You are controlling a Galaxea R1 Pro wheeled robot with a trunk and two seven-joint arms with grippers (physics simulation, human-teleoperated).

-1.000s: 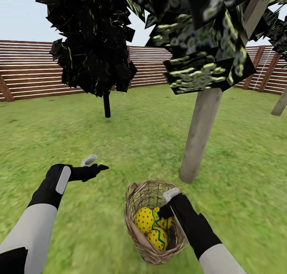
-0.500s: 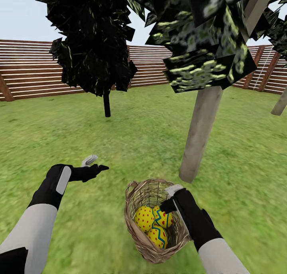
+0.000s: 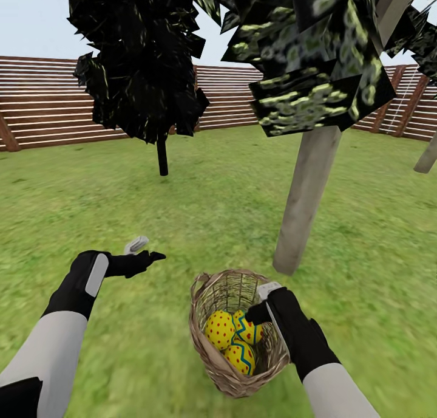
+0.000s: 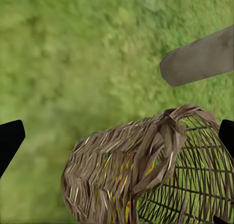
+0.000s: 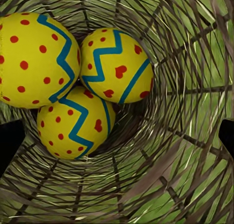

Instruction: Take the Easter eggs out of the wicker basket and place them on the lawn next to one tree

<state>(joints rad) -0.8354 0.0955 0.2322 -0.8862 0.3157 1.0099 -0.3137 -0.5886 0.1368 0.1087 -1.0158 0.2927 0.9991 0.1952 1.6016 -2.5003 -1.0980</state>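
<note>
The right hand hangs just inside the rim of the basket, on the side toward the tree, its fingers spread wide with nothing between them; in the right wrist view the two dark fingertips sit at either edge of the picture with the basket's weave all around. Directly below the hand, at the bottom of the basket, lie the three eggs, packed so that each touches the other two. All three are in the basket, so the step in hand is the very first pick.

By my reckoning the next move calls for the right hand to go deeper and settle its fingers on either side of one egg, most likely the one nearest to it, the egg with the heart marks. The eggs are round and crowded, so the fingers need a gap to slip into without nudging the neighbours or catching the wicker.

Off to the other side of the basket, the left hand hovers over the grass, released and empty.

Just beyond the right hand and the basket stands the pale trunk of the tree, close enough to serve as the drop spot. The lawn runs on to a thin dark-trunked tree and the fence.
</note>
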